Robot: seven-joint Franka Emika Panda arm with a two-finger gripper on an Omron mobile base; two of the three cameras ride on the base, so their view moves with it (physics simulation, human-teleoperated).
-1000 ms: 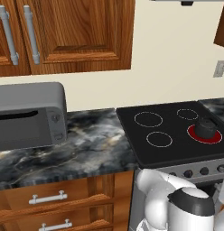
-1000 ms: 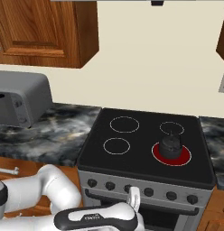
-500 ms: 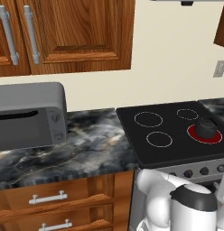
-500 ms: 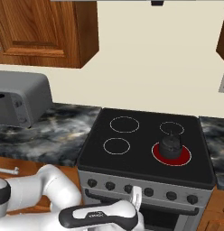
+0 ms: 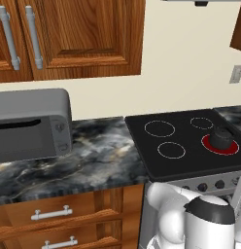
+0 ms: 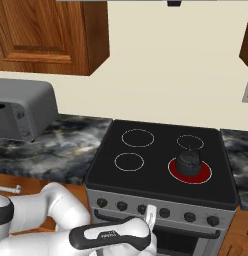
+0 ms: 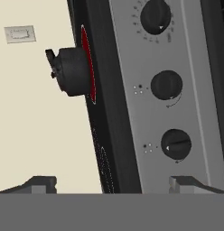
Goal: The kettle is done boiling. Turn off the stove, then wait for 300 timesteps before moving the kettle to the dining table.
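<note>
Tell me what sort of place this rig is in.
A rendered home kitchen: black glass cooktop with a grey knobbed oven front, a small dark rounded kettle on its glowing red burner, wooden wall cabinets, marbled stone counter.

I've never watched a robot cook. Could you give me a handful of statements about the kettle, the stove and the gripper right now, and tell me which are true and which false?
1. The small squat dark kettle sits on a burner ring glowing red. True.
2. The black glass cooktop stove has every ring glowing red. False: the other three rings are thin white outlines.
3. The gripper is clamped on the kettle. False: its jaws are open, facing the stove's black knobs.
4. A grey boxy microwave stands on the marbled counter. True.
</note>
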